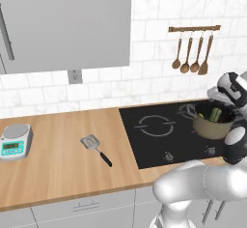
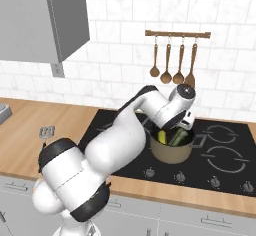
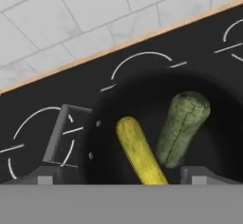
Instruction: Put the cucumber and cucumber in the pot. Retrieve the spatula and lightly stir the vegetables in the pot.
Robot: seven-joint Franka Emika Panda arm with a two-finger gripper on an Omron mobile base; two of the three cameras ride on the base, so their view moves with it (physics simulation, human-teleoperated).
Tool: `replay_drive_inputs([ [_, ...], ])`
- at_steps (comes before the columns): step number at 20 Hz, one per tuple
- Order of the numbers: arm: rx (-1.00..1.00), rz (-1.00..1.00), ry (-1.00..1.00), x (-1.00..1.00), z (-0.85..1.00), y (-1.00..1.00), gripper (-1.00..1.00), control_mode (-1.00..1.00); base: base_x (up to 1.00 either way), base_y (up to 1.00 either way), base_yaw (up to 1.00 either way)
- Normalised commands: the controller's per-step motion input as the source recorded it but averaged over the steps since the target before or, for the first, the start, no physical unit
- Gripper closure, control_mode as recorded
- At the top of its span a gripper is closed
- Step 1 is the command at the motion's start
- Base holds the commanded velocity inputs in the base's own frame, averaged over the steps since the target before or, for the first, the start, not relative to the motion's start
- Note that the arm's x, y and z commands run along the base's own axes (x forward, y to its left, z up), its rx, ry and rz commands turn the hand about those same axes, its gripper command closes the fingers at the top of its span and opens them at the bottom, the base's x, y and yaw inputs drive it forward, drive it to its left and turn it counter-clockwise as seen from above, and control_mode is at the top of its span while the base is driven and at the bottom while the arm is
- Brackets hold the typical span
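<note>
The tan pot (image 1: 211, 128) (image 2: 171, 152) stands on the black cooktop's burner, its dark inner wall (image 3: 102, 123) and a grey side handle (image 3: 58, 135) below the hand. Inside lie both cucumbers side by side: the yellow-green cucumber (image 3: 139, 151) (image 2: 162, 136) and the thicker dark green cucumber (image 3: 183, 127) (image 2: 178, 138) (image 1: 215, 113). My gripper (image 3: 122, 178) (image 2: 183, 126) hangs just over the pot's mouth, open, fingertips (image 3: 45, 177) wide apart and holding nothing. The spatula (image 1: 95, 147) (image 2: 46, 132) lies flat on the wooden counter left of the cooktop, slotted metal head toward the wall.
A small kitchen scale (image 1: 15, 141) sits at the counter's far left. Wooden spoons and a turner (image 1: 193, 53) (image 2: 172, 60) hang on a rail above the cooktop (image 1: 154, 125). A wall cabinet (image 1: 65, 24) overhangs the counter. Knobs line the cooktop's front edge (image 2: 215, 181).
</note>
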Motion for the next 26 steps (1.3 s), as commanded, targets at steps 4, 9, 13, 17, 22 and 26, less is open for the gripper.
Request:
replay_drive_inputs([
  [4,-0.09,0.0,0.0,-0.68,0.97,0.81,-1.0,-1.0,0.0,0.0,0.0],
  [9,-0.07,-0.02,0.12,-0.55,0.72,1.0,-1.0,-1.0,0.0,0.0,0.0],
  [13,0.0,-0.21,0.21,-0.45,0.35,1.0,-1.0,-1.0,0.0,0.0,0.0],
  [17,0.04,-0.39,0.23,-0.37,0.09,0.99,-1.0,-1.0,0.0,0.0,0.0],
  [22,0.11,-0.54,0.24,-0.29,0.0,0.79,-1.0,-1.0,0.0,0.0,0.0],
  [26,0.11,-0.58,0.19,-0.34,-0.11,0.72,-1.0,-1.0,0.0,0.0,0.0],
])
